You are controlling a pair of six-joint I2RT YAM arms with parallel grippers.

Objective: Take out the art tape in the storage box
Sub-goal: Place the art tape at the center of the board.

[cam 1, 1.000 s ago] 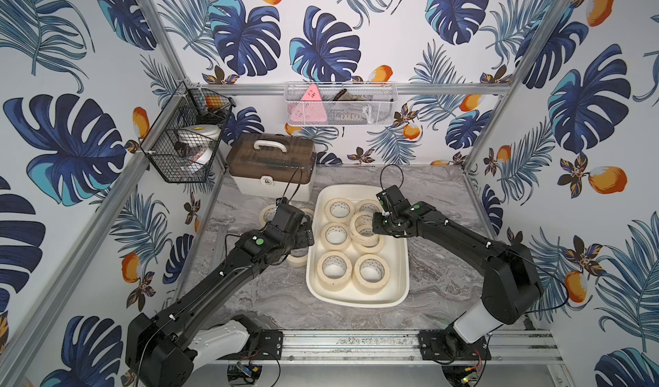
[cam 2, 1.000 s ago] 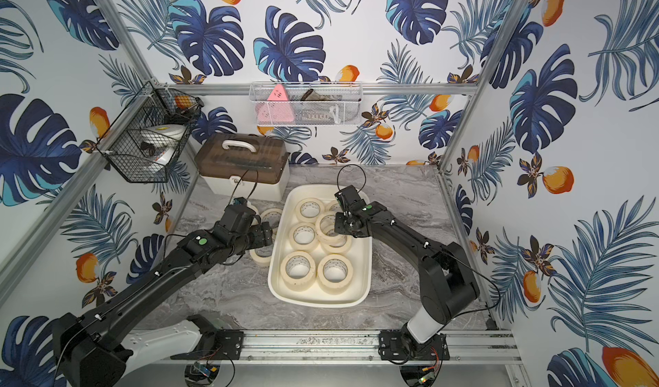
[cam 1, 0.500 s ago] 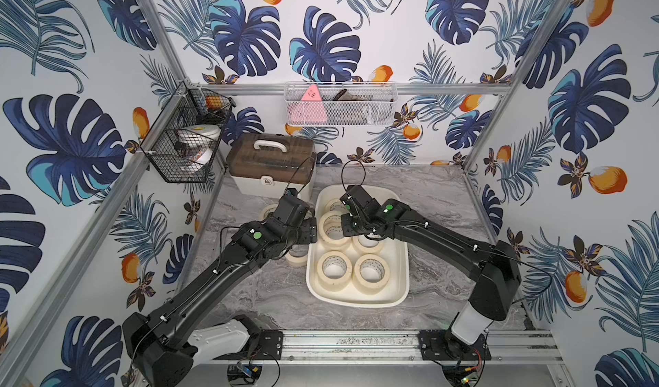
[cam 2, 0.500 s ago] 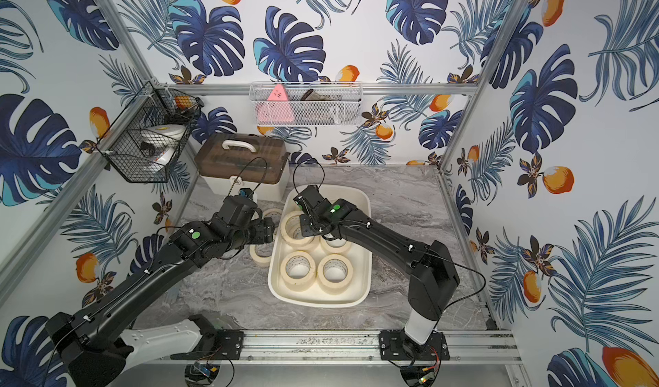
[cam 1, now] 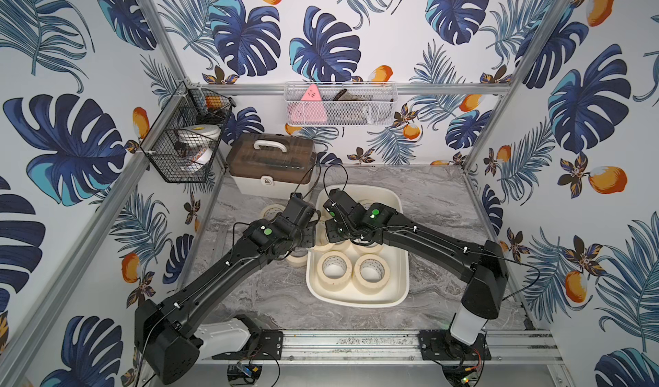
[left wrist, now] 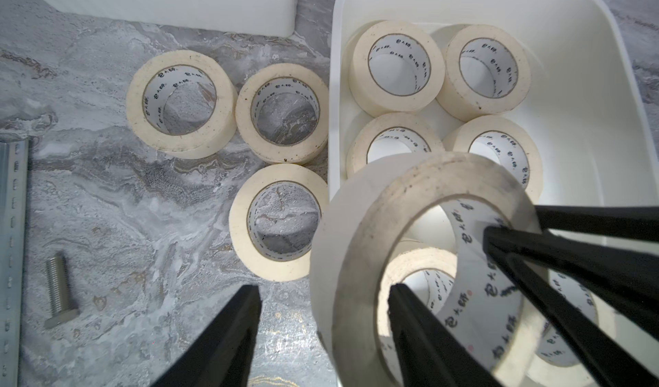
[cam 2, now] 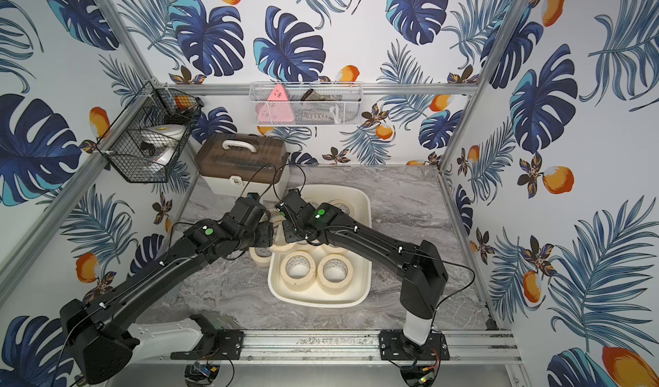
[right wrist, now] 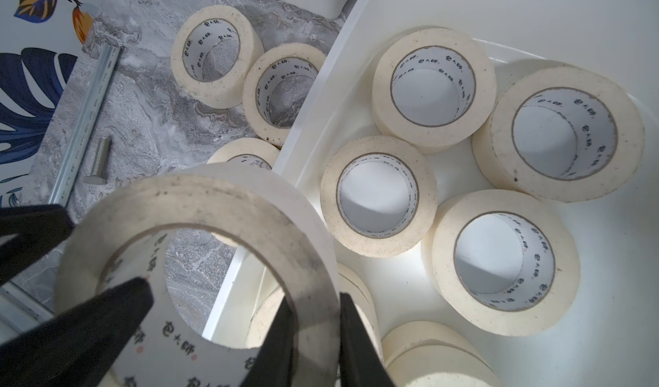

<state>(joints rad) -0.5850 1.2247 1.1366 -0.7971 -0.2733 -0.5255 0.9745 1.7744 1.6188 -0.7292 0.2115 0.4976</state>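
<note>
— One art tape roll (left wrist: 363, 217) hangs tilted over the storage box's (left wrist: 335, 82) rim. Who holds it?
— The right gripper (right wrist: 313, 299) pinches its wall; the left gripper (left wrist: 322, 288) straddles the opposite wall, jaws apart.
— And the rest?
— Several boxed rolls (right wrist: 328, 196) lie flat inside; three loose rolls (left wrist: 178, 58) sit beside it.

You are looking at ten rolls of art tape (left wrist: 180, 105), three lying on the tabletop (left wrist: 107, 207), six sitting in one storage box (left wrist: 577, 32), one raised, plus one bolt (left wrist: 60, 290).
</note>
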